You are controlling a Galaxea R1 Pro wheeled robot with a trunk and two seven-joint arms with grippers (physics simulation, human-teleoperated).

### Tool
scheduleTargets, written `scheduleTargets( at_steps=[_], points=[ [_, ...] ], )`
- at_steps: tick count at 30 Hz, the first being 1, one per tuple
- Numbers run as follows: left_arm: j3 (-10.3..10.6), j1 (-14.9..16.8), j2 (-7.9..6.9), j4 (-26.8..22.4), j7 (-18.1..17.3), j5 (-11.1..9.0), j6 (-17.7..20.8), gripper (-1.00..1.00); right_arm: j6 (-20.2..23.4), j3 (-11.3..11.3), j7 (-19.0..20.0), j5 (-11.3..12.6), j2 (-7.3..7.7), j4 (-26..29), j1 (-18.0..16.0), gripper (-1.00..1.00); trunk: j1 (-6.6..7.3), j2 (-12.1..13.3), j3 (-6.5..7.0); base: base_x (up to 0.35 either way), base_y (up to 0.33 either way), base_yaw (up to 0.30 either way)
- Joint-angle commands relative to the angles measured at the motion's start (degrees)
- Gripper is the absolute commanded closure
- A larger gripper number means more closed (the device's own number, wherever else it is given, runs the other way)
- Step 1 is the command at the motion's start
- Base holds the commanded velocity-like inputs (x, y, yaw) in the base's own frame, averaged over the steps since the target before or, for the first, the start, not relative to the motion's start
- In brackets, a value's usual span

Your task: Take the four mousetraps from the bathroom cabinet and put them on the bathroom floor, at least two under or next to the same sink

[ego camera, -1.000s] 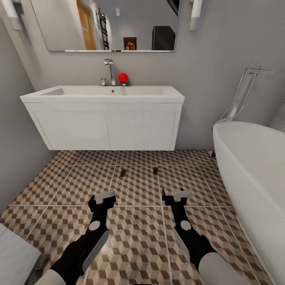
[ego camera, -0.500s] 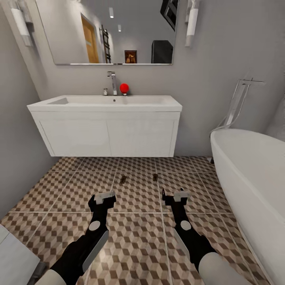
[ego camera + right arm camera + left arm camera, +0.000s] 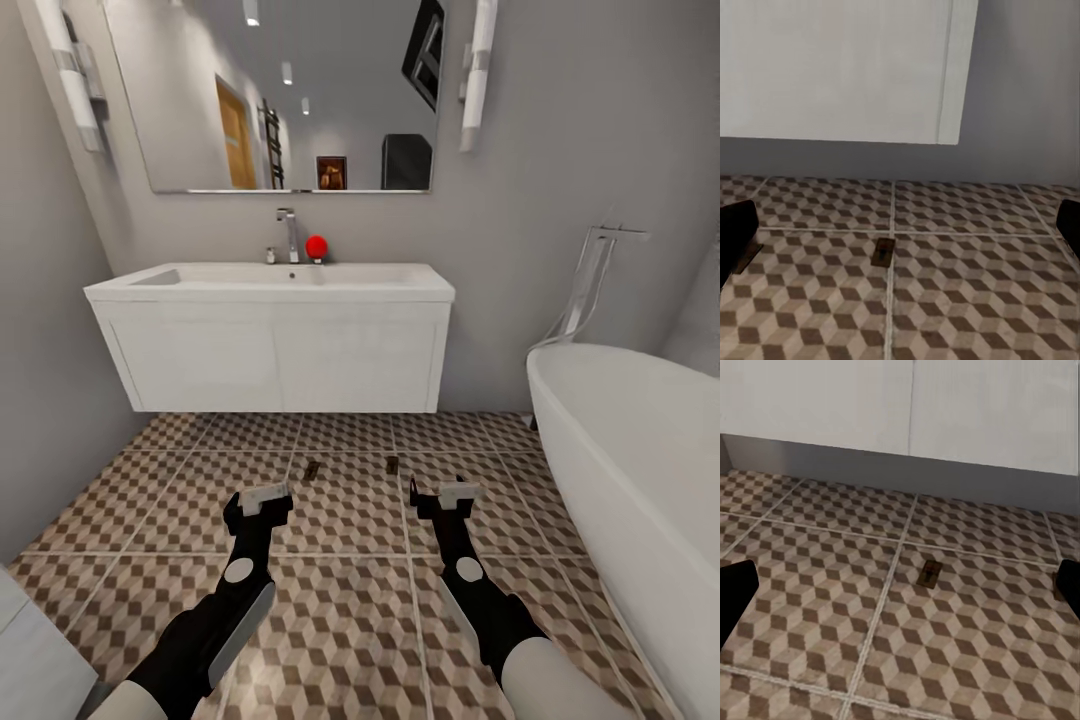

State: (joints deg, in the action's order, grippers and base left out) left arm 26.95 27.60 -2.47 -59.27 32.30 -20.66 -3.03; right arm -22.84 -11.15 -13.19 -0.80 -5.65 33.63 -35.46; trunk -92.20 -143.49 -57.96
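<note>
Head view: two mousetraps (image 3: 312, 468) on bathroom floor (image 3: 350, 590) ahead of both empty pincers.

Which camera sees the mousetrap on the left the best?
The left wrist view: the left mousetrap lies near the middle of the floor tiles, big enough to show its board shape. The head view shows it as a tiny dark speck in front of the sink. In the right wrist view, a dark sliver at the edge may be it.

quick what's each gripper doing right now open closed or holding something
Left gripper: open, empty, above the cube-patterned tile floor.
Right gripper: open, empty.
</note>
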Motion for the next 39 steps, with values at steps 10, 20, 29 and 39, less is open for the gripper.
scheduleTargets(
  at_steps=[10,20,29,39],
  points=[
    [0.3,0.1,-0.01,0.0,0.4,-0.6,-0.3,-1.00,-0.1,-0.3,-0.5,-0.1,0.03,-0.1,0.0,-1.00,0.27,0.1,2.17,0.000,0.000,0.000],
    [0.3,0.1,0.24,0.0,0.4,-0.6,-0.3,-1.00,-0.1,-0.3,-0.5,-0.1,0.03,-0.1,0.0,-1.00,0.53,0.3,4.38,0.000,0.000,0.000],
    [0.3,0.1,0.35,0.0,0.4,-0.6,-0.3,-1.00,-0.1,-0.3,-0.5,-0.1,0.03,-0.1,0.0,-1.00,2.51,3.9,6.00,0.000,0.000,0.000],
    [0.3,0.1,0.36,0.1,0.4,-0.6,-0.3,-1.00,-0.1,-0.3,-0.5,-0.1,0.03,-0.1,0.0,-1.00,4.70,7.9,7.79,0.000,0.000,0.000]
  ],
)
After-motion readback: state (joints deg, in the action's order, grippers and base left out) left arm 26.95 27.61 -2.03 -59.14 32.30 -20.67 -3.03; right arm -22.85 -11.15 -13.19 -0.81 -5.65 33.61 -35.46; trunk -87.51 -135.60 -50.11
